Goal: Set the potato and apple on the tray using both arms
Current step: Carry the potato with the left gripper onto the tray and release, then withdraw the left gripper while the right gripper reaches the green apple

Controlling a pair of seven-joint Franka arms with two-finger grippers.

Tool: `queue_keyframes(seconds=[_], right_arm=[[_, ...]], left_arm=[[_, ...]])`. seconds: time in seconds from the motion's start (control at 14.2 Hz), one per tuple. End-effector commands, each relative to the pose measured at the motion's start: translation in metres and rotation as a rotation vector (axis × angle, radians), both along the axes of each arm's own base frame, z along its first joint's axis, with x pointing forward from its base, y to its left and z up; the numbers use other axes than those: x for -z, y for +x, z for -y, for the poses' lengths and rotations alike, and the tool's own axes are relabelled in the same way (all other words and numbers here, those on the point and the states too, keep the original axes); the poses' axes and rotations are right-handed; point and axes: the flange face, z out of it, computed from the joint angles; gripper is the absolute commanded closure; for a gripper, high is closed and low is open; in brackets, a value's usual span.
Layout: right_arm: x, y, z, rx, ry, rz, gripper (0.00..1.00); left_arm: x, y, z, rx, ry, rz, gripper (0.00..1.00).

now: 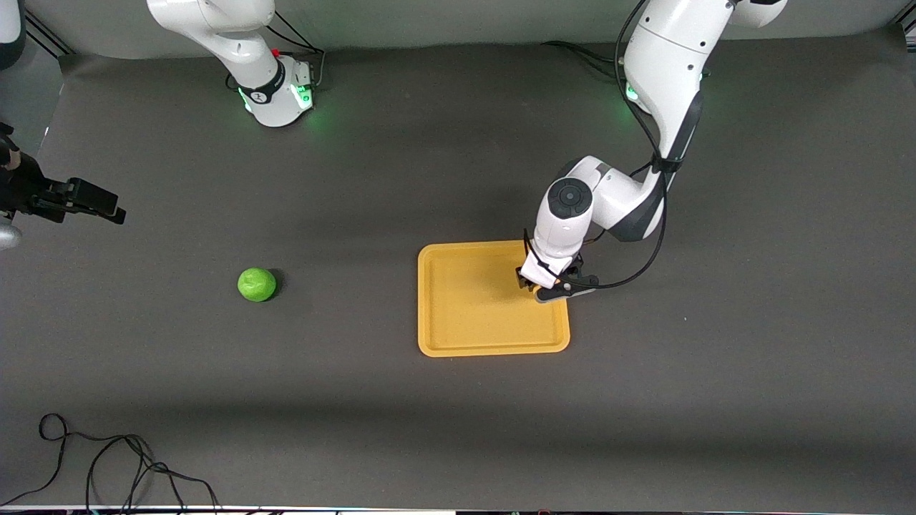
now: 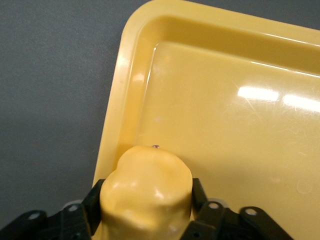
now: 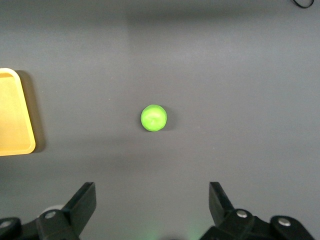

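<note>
The yellow-orange tray (image 1: 494, 350) lies mid-table. My left gripper (image 1: 535, 287) is low over the tray's edge toward the left arm's end and is opening around the lumpy yellow potato (image 2: 147, 192). In the left wrist view the potato is between the fingers just inside the tray's rim (image 2: 117, 115). I cannot tell whether the potato touches the tray. The green apple (image 1: 256, 284) sits on the table toward the right arm's end. My right gripper (image 1: 100, 204) is up in the air at that end, open and empty. Its wrist view shows its fingers (image 3: 82, 202) wide apart, the apple (image 3: 153, 118) far below and a tray corner (image 3: 12, 115).
A dark grey mat (image 1: 458, 429) covers the table. A black cable (image 1: 107, 465) lies loose near the front edge at the right arm's end. Both arm bases (image 1: 279, 96) stand along the edge farthest from the front camera.
</note>
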Motion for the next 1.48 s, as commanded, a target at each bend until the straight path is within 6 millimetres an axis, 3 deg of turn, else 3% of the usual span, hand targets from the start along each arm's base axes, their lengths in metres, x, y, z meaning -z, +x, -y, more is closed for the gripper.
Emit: queue_keyframes(seconds=[0.0, 0.21, 0.35, 0.49, 0.7, 0.91, 1.05, 1.41], right_arm=[[0.022, 0.007, -0.003, 0.002, 0.006, -0.004, 0.0], [0.063, 0.012, -0.001, 0.008, 0.017, -0.005, 0.0], [0.085, 0.013, -0.003, 0.009, 0.018, -0.005, 0.0], [0.118, 0.01, -0.003, 0.002, 0.019, 0.025, 0.0], [0.152, 0.009, -0.014, -0.017, 0.021, 0.045, 0.0], [0.196, 0.011, -0.017, 0.003, 0.055, 0.057, 0.0], [0.228, 0.002, -0.033, -0.02, 0.053, 0.083, 0.0], [0.323, -0.026, -0.041, -0.029, 0.04, 0.101, 0.0]], left_arm=[[-0.003, -0.001, 0.005, -0.007, 0.014, 0.011, 0.0], [-0.011, 0.005, 0.001, -0.013, 0.012, 0.019, 0.0], [-0.04, 0.021, -0.005, -0.034, 0.015, 0.033, 0.0], [-0.084, 0.053, -0.024, -0.059, 0.056, 0.012, 0.0], [-0.157, 0.103, -0.088, -0.015, 0.063, -0.043, 0.0], [-0.212, 0.118, -0.171, 0.1, 0.017, -0.073, 0.0], [-0.243, 0.115, -0.206, 0.148, 0.005, -0.083, 0.0], [-0.316, 0.084, -0.315, 0.268, -0.04, -0.143, 0.0]])
